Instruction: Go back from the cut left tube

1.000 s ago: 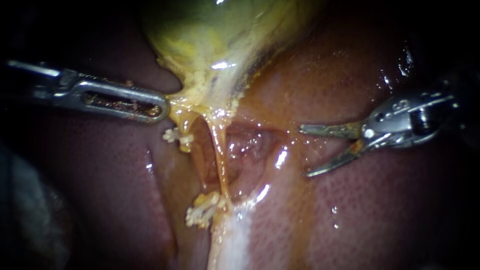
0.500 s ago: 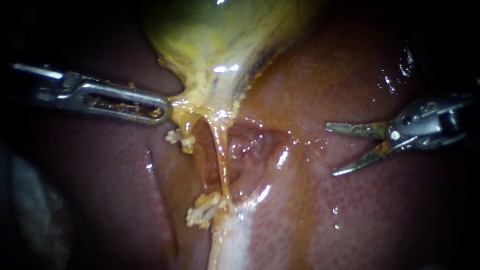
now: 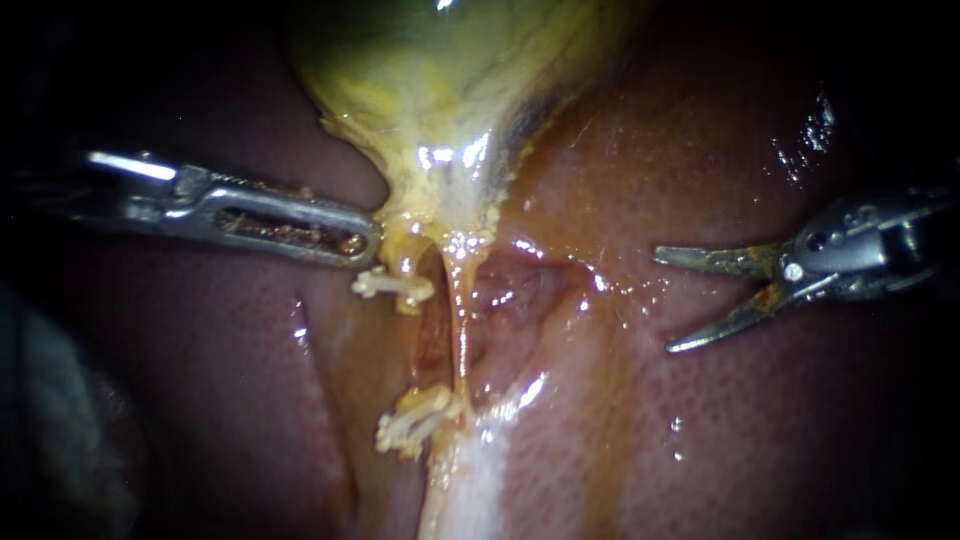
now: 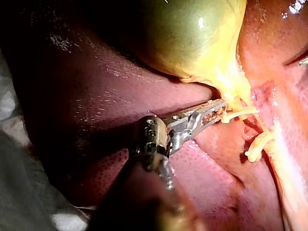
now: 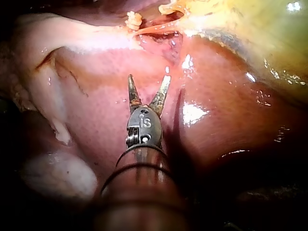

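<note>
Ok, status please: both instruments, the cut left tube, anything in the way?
Left instrument jaws shut on gallbladder neck. Right instrument jaws open, holding nothing, over liver. Left tube cut, clipped ends apart. Way back looks clear.

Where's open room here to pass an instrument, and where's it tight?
Free: bare liver below the right instrument, and liver between the left instrument and the lower clips. Crowded: around the tube, where the left instrument holds the gallbladder beside the upper clip.

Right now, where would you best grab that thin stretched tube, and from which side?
Probably mid-length on the tube, from the right: it runs taut and straight there, clips crowd its lower end, and the right instrument faces it with open jaws.
</note>
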`<control>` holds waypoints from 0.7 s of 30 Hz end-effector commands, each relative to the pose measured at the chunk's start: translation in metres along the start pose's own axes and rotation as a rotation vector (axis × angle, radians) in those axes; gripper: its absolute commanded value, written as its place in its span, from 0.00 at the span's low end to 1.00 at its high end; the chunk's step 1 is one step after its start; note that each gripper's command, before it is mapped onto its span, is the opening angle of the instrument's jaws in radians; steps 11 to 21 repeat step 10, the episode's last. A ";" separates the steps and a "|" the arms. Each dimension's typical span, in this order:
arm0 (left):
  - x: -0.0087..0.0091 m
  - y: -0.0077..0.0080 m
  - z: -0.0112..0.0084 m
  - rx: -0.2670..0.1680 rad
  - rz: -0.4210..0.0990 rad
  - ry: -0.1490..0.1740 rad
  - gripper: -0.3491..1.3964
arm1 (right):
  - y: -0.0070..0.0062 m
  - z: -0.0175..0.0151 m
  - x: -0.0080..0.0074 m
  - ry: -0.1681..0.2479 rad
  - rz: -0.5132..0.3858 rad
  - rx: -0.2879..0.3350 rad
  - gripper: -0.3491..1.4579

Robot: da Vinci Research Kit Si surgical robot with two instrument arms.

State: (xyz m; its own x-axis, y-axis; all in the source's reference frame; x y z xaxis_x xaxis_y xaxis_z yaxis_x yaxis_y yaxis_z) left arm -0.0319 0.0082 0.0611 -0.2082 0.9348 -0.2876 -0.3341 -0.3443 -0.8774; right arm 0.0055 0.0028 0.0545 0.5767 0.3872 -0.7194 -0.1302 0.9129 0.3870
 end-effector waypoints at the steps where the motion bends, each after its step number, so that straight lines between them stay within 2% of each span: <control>1: 0.0000 0.0000 0.0000 -0.001 -0.001 -0.002 0.00 | 0.0000 0.0000 0.0000 0.000 0.000 0.000 0.99; 21: -0.0001 -0.0001 0.0000 -0.002 0.000 -0.003 0.00 | -0.0001 0.0000 0.0000 0.000 0.000 0.000 0.99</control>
